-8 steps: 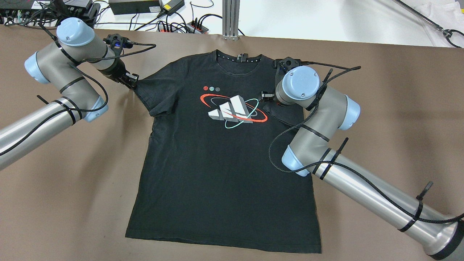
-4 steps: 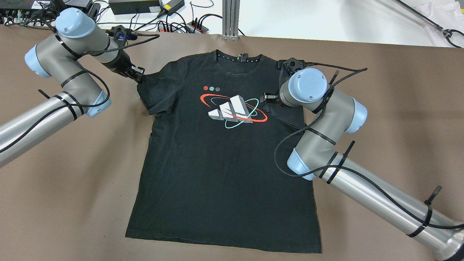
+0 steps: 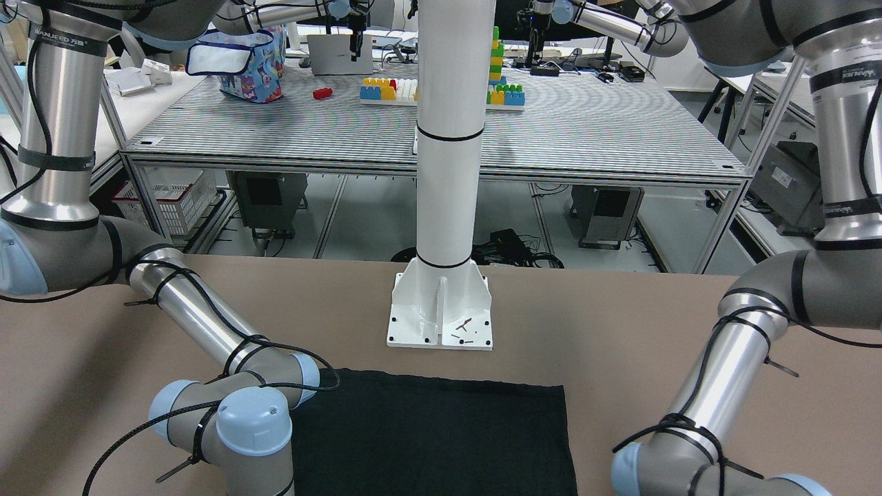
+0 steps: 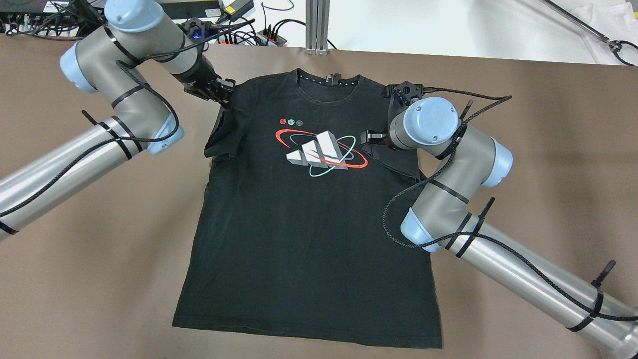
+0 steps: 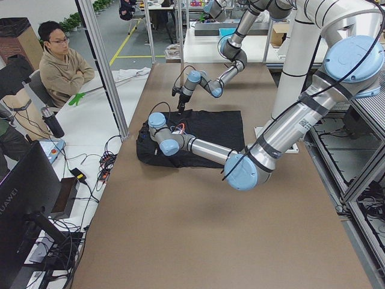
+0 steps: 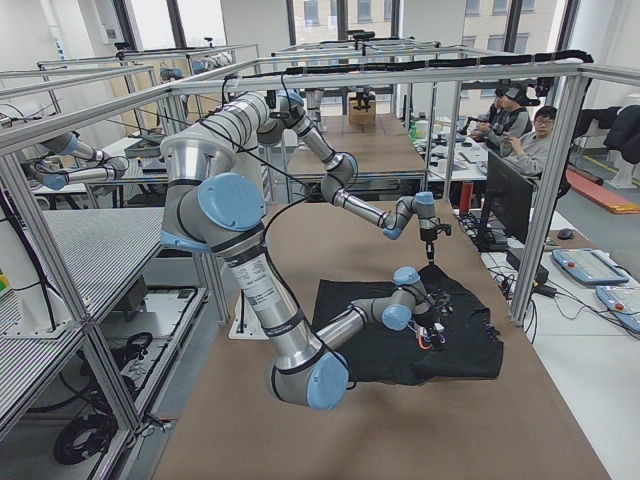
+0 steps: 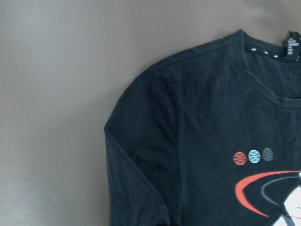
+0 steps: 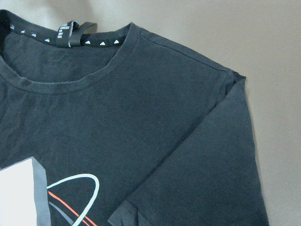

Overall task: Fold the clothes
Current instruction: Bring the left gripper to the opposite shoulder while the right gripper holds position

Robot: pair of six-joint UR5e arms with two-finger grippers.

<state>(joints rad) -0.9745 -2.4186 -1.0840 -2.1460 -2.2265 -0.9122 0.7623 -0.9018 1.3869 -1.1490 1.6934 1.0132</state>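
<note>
A black T-shirt (image 4: 309, 239) with a red, white and teal chest print (image 4: 319, 152) lies face up on the brown table, collar at the far edge. It also shows in the front view (image 3: 434, 434) and in both wrist views (image 7: 202, 141) (image 8: 141, 122). My left gripper (image 4: 223, 94) is at the left shoulder, shut on the left sleeve (image 4: 215, 139), which is pulled inward over the body. My right gripper (image 4: 370, 135) hangs over the folded-in right sleeve (image 4: 394, 159), mostly hidden under its wrist; I cannot tell whether it is open or shut.
A white column base plate (image 3: 439, 310) stands on the table behind the shirt's hem. Power strips and cables (image 4: 249, 35) and an aluminium post (image 4: 317, 25) line the far edge. A seated operator (image 5: 60, 60) is beyond that edge.
My left gripper has moved right and away from me, dragging the left sleeve inward over the shirt. My right arm has shifted slightly right; the right sleeve stays folded in.
</note>
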